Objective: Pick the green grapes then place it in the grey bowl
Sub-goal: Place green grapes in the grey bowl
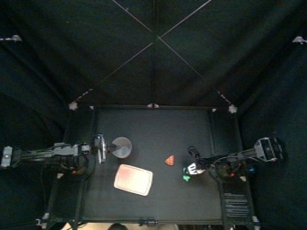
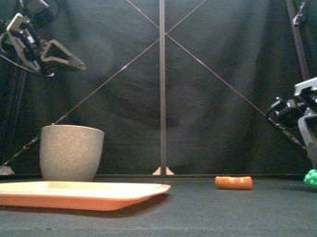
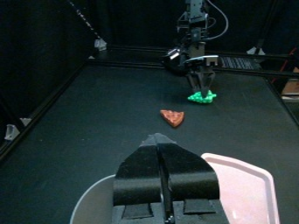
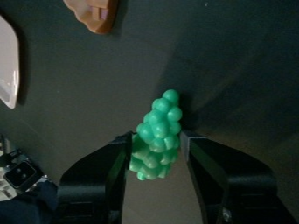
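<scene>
Pink tray [image 1: 135,181]: nearest the table's front edge, left of centre, lying flat; in the front view [image 2: 74,193] it fills the low left foreground.
Green grapes [image 1: 189,173]: on the table's right side, right of the tray and apart from it. They sit at table level at the front view's far right edge [image 2: 310,178]. In the right wrist view [image 4: 160,131] the bunch tapers away from the camera.
Right gripper [image 4: 160,144]: down at the table, clamped on the green grapes, with one jaw against each side of the bunch's wider end. The left wrist view [image 3: 201,86] shows it standing upright over the fruit.
Pizza-slice toy [image 1: 171,160]: an orange-red wedge lying flat near the table's middle, just left of the grapes and behind the tray's right corner, touching neither [image 3: 173,116].
Grey speckled cup [image 2: 72,153]: upright behind the tray, left of centre [image 1: 121,146], well apart from the grapes.
Left gripper [image 1: 100,148]: raised high, above the cup, jaws pressed together and holding nothing [image 3: 160,140].
</scene>
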